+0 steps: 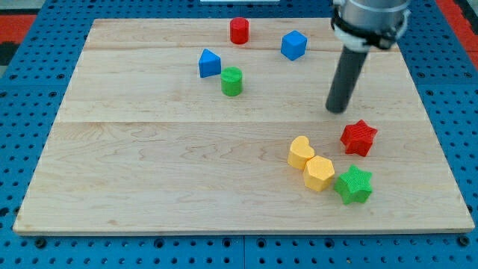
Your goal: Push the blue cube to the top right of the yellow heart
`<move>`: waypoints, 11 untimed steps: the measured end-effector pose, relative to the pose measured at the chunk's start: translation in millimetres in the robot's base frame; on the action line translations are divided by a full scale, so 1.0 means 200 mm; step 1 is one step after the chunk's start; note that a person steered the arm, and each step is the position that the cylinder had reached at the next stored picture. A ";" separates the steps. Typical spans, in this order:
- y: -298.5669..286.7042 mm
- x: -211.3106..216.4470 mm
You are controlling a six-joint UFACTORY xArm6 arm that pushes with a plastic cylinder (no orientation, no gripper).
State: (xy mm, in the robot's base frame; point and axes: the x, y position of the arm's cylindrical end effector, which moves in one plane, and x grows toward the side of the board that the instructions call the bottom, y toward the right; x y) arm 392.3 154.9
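The blue cube (294, 45) sits near the view's top, right of centre. The yellow heart (301, 152) lies lower down, right of centre, touching a yellow hexagon (319, 173). My tip (337, 109) is between them, below and to the right of the blue cube and above and to the right of the yellow heart. It touches no block.
A red star (358, 137) lies just right of the yellow heart, below my tip. A green star (353, 185) touches the yellow hexagon. A red cylinder (239, 31), a blue triangular block (209, 63) and a green cylinder (232, 81) are at the top centre-left. The wooden board (149, 172) ends in a blue pegboard.
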 end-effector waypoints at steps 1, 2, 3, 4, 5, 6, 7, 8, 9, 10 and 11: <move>0.26 -0.29; 0.15 -0.72; -0.22 -0.80; -0.46 -0.76; -0.47 -0.54; -0.36 -0.41; -0.18 -0.39; -0.07 -0.24; -0.04 -0.11; -0.02 0.04; -0.14 0.13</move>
